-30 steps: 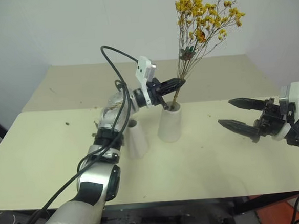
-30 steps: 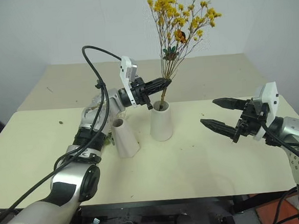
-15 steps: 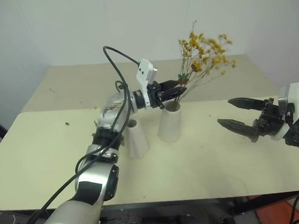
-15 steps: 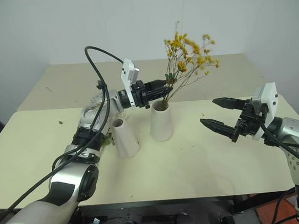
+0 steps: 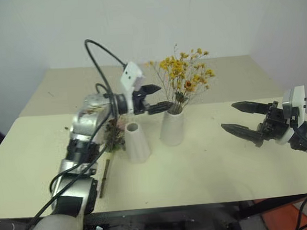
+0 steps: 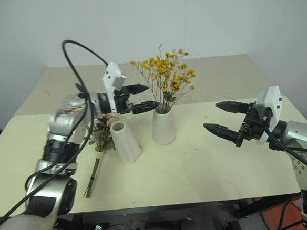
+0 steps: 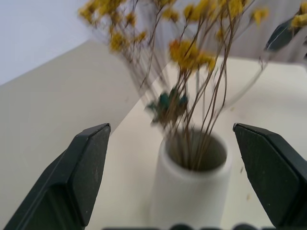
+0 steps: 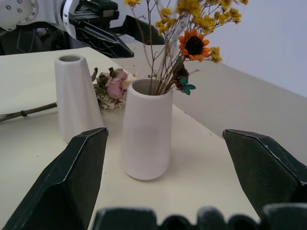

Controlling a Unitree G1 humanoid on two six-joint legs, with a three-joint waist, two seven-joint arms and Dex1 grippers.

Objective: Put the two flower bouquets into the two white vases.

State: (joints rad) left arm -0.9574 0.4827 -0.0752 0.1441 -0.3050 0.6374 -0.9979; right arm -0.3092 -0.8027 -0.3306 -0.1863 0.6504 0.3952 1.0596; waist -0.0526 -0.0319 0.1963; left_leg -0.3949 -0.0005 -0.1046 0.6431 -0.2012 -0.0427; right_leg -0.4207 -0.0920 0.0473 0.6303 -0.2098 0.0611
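On the pale desk (image 5: 210, 169), near the centre of the frame, stands the wider white vase (image 5: 172, 127), and the spray of yellow flowers (image 5: 185, 77) is inside it, its thin brown stems going down into the mouth and the yellow heads spreading above, in the upper middle of the frame. Just to the left of this vase stands the narrow-mouthed white vase (image 5: 135, 142), upright and with nothing in it; the two vases are close together but do not touch. The bouquet of pink roses (image 6: 103, 130) lies flat on the desk at the left of the narrow vase, with its stem (image 6: 92, 174) pointing toward the lower left of the frame. The left claw (image 5: 156, 98) is in the air above the narrow vase, just left of the yellow stems; its two black fingers are spread wide and it holds nothing. In the left wrist view the stems and the vase mouth show between these fingers, without touching them. The right claw (image 5: 238, 118) hangs over the desk at the right side of the frame, well apart from the vases, pointing toward them; its fingers are also wide apart and empty.
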